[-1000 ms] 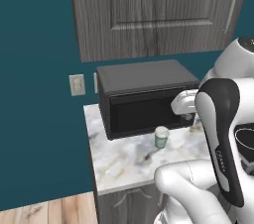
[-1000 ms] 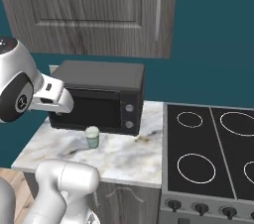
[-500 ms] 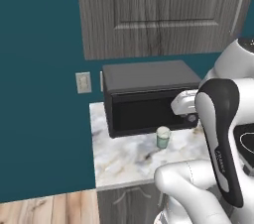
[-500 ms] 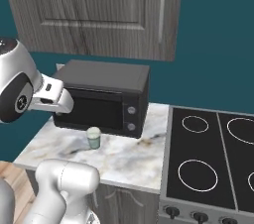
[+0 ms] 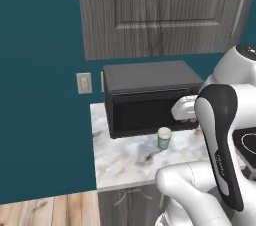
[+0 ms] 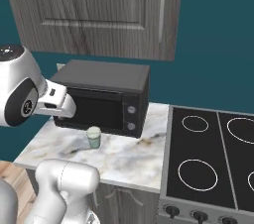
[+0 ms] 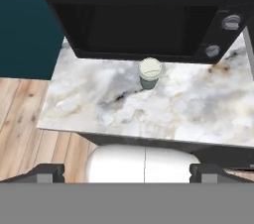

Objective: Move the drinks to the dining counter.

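- Bench (image 5: 125, 162) (image 6: 129, 158) (image 7: 198, 111): a small marble-topped worktop, veined white, grey and brown, set against a teal wall; a strip of wooden floor (image 5: 47, 210) (image 7: 25, 129) is seen past its left edge.
- Microwave (image 5: 150, 97) (image 6: 101, 96) (image 7: 139, 20): black, stood along the back edge of the bench, door shut; two round knobs are carried on its right side, as seen in the right base view and the hand view.
- Cup (image 5: 164, 138) (image 6: 94, 137) (image 7: 149, 73): small, pale green with a white lid, upright on the bench just in front of the microwave door, apart from it, and well back from the front edge.
- Cooktop (image 6: 213, 161): black, with ringed burners, joined to the right edge of the bench.
- Wall cabinet (image 5: 165, 12) (image 6: 99, 10): grey wood grain, doors shut, hung above the microwave.
- Wall socket (image 5: 84, 83): pale plate on the teal wall, beside the back left corner of the bench.
- Pincer (image 7: 126, 172): held above and in front of the bench's front edge; its two dark tips are set wide apart with nothing between them.
- Drinks and dining counter: no bottle is carried on this bench; where they stand cannot be told.
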